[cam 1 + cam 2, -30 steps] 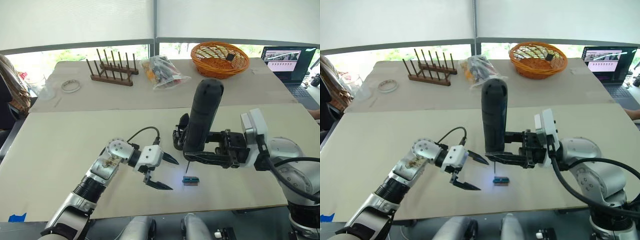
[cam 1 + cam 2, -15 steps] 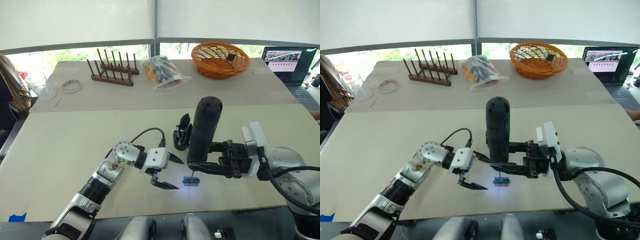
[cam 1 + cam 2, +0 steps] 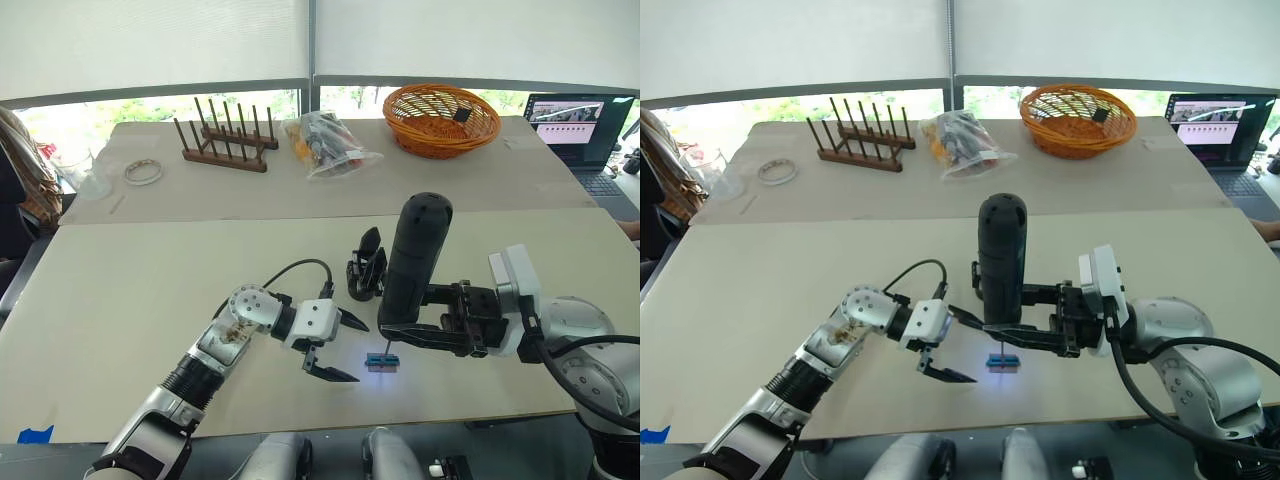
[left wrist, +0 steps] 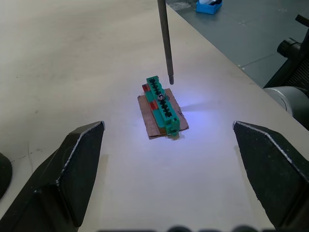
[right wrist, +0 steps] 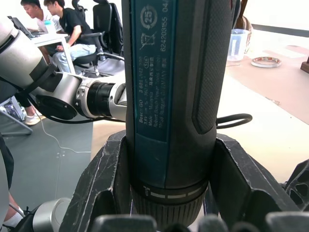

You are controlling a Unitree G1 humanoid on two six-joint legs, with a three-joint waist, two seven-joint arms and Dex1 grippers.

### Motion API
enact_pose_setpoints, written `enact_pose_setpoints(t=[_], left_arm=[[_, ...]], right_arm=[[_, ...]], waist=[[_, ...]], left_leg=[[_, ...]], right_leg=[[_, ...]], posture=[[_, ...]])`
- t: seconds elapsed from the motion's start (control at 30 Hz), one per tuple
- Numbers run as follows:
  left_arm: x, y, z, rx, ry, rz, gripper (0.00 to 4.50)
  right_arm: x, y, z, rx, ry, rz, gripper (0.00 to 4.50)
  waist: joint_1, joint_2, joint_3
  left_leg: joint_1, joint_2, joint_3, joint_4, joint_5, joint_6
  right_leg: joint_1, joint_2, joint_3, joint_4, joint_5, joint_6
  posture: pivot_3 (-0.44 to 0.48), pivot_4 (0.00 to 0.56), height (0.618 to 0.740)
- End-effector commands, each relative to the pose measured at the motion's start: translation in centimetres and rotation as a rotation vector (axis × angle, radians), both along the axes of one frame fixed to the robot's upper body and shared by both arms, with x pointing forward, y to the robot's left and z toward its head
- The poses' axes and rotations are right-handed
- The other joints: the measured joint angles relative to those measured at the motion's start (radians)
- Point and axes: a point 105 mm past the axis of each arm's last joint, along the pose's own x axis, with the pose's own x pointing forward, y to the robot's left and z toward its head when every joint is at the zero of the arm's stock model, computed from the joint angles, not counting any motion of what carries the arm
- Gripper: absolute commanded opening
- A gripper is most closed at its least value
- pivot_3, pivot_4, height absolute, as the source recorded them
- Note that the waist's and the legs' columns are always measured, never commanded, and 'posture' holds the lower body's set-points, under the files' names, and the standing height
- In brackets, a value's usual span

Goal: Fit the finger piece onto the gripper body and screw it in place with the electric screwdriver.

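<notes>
**Screwdriver bit poised at green block; left gripper empty beside it**

Left gripper (image 3: 335, 347): fingers spread wide, holding nothing, low over the table (image 3: 120, 290); green block at its 3 o'clock, near but apart.

Green block (image 4: 164, 107): small green rectangular piece with a row of slots, lying on a brown scrap on the table; bluish-white light on the surface around it.

Gripper body (image 3: 366, 270): black, upright on the table at 12 o'clock of the green block, just beside the screwdriver handle; finger piece not told apart from it.

Electric screwdriver (image 3: 410, 255): thick black handle held nearly upright, thin silver bit pointing down; bit tip at the far end of the green block, contact cannot be told.

Right gripper (image 3: 402, 333): fingers clamped on the lower handle of the electric screwdriver, at 3 o'clock of the green block.

Far table: wooden peg rack (image 3: 222, 135) at 11 o'clock; plastic bag (image 3: 325, 142) at 12; orange basket (image 3: 440, 117) at 1; laptop (image 3: 577, 122) at 2.
</notes>
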Motion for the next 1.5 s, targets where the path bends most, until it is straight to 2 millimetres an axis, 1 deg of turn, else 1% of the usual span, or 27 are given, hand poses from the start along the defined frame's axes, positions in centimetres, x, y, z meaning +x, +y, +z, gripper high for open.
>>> enact_pose_setpoints(t=[0.03,0.5,1.5], left_arm=[[-0.1,-0.5,0.9,-0.026,-0.011,-0.018,4.50],[0.0,-0.5,1.2,-0.026,-0.016,-0.011,4.50],[0.1,-0.8,1.4,-0.026,-0.019,-0.018,4.50]], right_arm=[[-0.3,0.0,1.2,0.017,-0.089,0.003,1.91],[0.0,0.0,0.6,0.009,-0.086,-0.004,1.91],[0.2,0.1,0.0,0.001,-0.085,-0.004,1.91]], waist=[[0.000,0.000,0.000],[0.000,0.000,0.000],[0.000,0.000,0.000]], left_leg=[[0.000,0.000,0.000,0.000,0.000,0.000],[0.000,0.000,0.000,0.000,0.000,0.000],[0.000,0.000,0.000,0.000,0.000,0.000]], right_leg=[[0.000,0.000,0.000,0.000,0.000,0.000],[0.000,0.000,0.000,0.000,0.000,0.000],[0.000,0.001,-0.001,0.000,0.000,0.000]], posture=[[0.000,0.150,0.740],[0.000,0.150,0.740],[0.000,0.150,0.740]])
